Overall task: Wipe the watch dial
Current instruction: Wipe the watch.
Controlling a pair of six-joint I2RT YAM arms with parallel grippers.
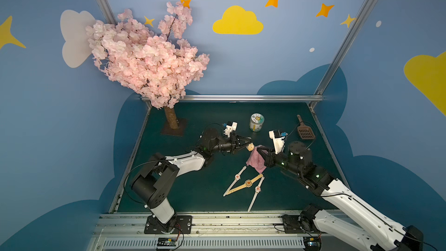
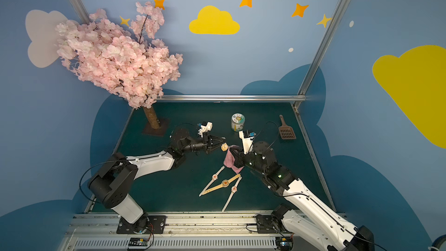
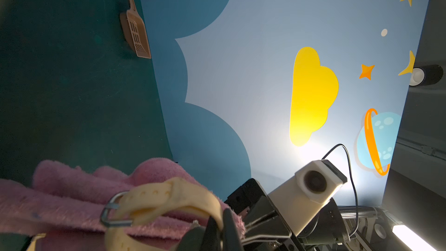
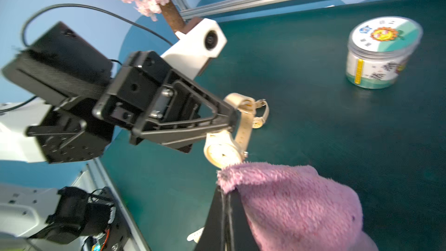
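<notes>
Fingers (image 4: 188, 138) of the left gripper (image 4: 235, 120) are clamped on the cream strap of the watch (image 4: 223, 153), holding it in the air over the middle of the table (image 1: 193, 189), dial turned toward the other arm. Facing it, the right gripper (image 4: 225, 196) is pinched tight on the pink cloth (image 4: 289, 201), whose fold touches the dial's rim. Wiping looks barely begun; next, the cloth should press flat and rub across the glass while the left holds steady.
</notes>
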